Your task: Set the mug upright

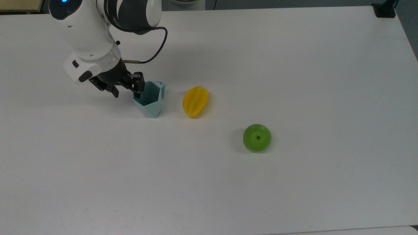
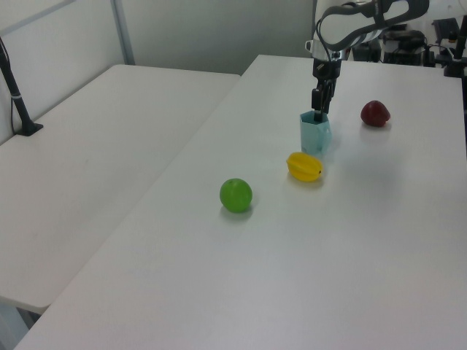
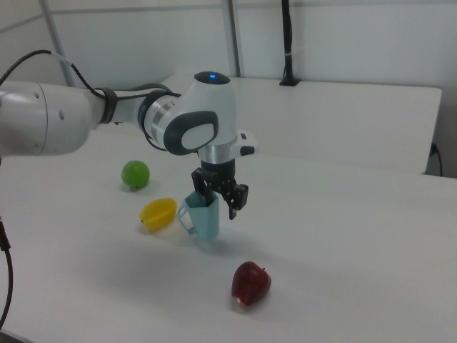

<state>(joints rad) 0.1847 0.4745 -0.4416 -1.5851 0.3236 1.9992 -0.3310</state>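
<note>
White table (image 1: 294,81): upright mug (image 1: 149,103) (pincer (image 1: 125,90) astride rim).

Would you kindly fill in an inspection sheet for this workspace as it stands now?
Surface: white table, bare apart from four items.
Job's things: mug stands upright, opening up, handle toward the top view's upper right.
Clutter: yellow star fruit just beside the mug, apart from it; green apple farther off; red apple on the mug's other side.
Grippers: gripper open, one finger inside the mug's rim, the other outside its wall.
Cables: black cable loops from the wrist back up to the arm.
Surroundings: second white table alongside; black post behind.
</note>
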